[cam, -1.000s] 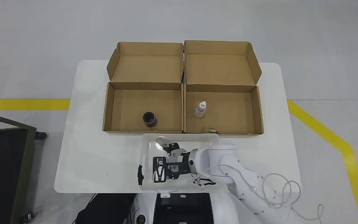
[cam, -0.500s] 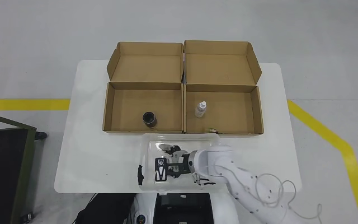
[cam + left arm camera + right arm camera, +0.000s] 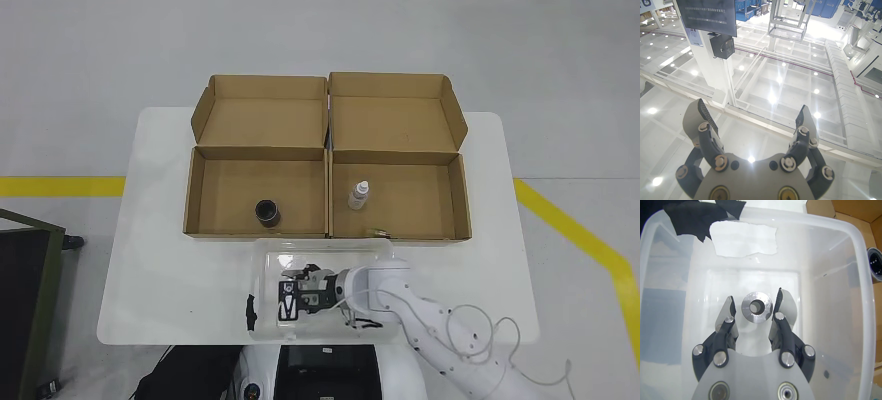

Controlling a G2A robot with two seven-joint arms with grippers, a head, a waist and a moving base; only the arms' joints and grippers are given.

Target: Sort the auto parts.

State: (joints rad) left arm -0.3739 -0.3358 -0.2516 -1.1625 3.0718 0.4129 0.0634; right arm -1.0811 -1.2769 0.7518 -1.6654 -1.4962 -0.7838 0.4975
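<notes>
Spread open at the right hand (image 3: 755,303), one jaw on each side of a metal bushing (image 3: 748,311), with no grip taken yet. Lowered inside a clear plastic bin (image 3: 853,256) at the near edge of the table (image 3: 160,250), with the bushing upright on the bin floor, bore facing up. Open too at the left hand (image 3: 752,105), pointed up at the ceiling (image 3: 791,75) and holding nothing.

Beyond the bin, two open cardboard boxes side by side: a left box (image 3: 205,190) with a black cylindrical part (image 3: 266,212) in it, and a right box (image 3: 420,200) with a small white bottle (image 3: 357,194) and a small brass-coloured piece in it.

Judged partly done: three items already boxed, one bushing yet to lift and place. Probably the last piece in the bin, though hard to confirm from above with the hand covering part of the floor. Left to do: close on the flange, lift clear of the bin wall, carry across to whichever box suits it, and release.
</notes>
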